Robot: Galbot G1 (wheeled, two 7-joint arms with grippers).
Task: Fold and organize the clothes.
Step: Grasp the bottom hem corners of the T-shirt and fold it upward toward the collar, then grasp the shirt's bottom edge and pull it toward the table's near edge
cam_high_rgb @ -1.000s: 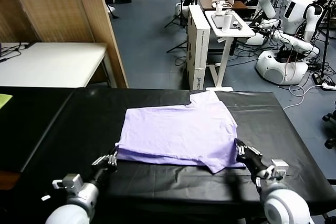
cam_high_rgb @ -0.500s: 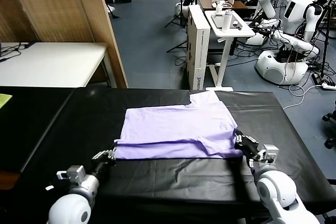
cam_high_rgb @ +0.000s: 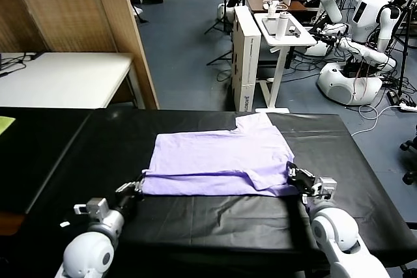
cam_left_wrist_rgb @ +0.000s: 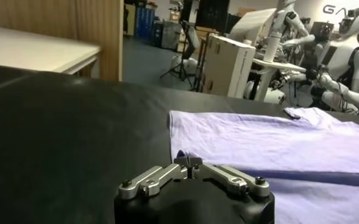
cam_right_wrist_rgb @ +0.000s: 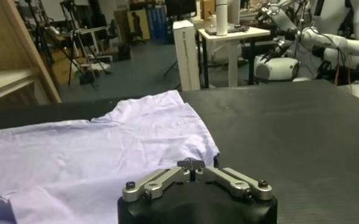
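Overhead only, both gripper point(cam_high_rgb: 135, 187) point(cam_high_rgb: 294, 175) tips at T-shirt point(cam_high_rgb: 218, 161) corners, spread indiscernible.

You have one light lavender T-shirt point(cam_high_rgb: 218, 161) lying flat on the black table point(cam_high_rgb: 98, 154), about mid-table. Its upper layer stops short of the near edge, so you see a strip of the lower layer along the near side and the upper layer's edge running across just above it. One short sleeve pokes out at the far right corner. The cloth is thin and soft, with light wrinkles. You see no print on the upper side.
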